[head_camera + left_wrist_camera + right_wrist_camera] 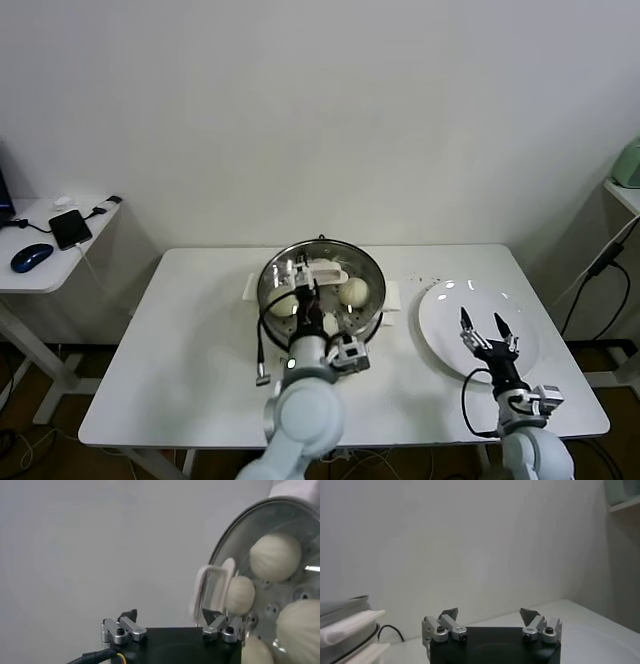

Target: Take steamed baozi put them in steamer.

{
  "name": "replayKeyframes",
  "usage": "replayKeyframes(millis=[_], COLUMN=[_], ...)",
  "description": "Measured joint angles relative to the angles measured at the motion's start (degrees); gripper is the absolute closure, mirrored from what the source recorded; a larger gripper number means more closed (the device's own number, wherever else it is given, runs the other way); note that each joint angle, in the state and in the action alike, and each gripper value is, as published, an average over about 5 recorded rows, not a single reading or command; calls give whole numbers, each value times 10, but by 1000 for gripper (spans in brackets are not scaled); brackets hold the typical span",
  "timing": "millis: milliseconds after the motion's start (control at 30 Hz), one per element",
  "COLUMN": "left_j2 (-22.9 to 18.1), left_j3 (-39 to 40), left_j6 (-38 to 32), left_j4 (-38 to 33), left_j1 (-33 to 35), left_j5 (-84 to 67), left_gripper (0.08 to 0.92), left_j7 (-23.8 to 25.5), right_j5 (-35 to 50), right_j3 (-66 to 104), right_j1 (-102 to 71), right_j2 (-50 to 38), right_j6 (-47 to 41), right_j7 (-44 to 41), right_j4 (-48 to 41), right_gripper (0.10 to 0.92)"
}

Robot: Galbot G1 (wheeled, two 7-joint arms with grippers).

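The bench (200, 330) carries the steamer (272, 272), and the left gripper (303, 283) hangs over its bowl with the fingers spread and nothing between them. In the left wrist view four steamed baozi (275, 556) lie on the perforated tray just beyond this gripper, one of them close to a fingertip. The plate (440, 315) under the right gripper (486, 325) looks bare, so I judge the loading is nearly or fully done; what remains is to bring the left arm out.

The steel rim lies below the left gripper, so the way upward is free. The right gripper is also open and empty, above the plate and well apart from the steamer, with free bench around it.
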Motion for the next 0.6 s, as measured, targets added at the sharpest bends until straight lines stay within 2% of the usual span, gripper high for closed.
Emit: replayKeyframes(millis=[167,333,600], left_j2=[16,33,42], left_j3=[-32,-86,-198], left_j6=[-17,-51,-164], left_j4=[-46,-81,-93], left_j1=[36,73,138], left_j5=[-47,-152,-417], left_gripper=[177,177,177], left_j7=[-30,-85,-187], right_j5=[-3,-17,-45], right_j3=[-6,-12,-20], right_j1=[-8,-22,-51], right_j2=[-2,0,5], right_j6=[10,19,23], right_j7=[-7,-14,-10], right_j4=[4,16,38], right_gripper=[203,202,203])
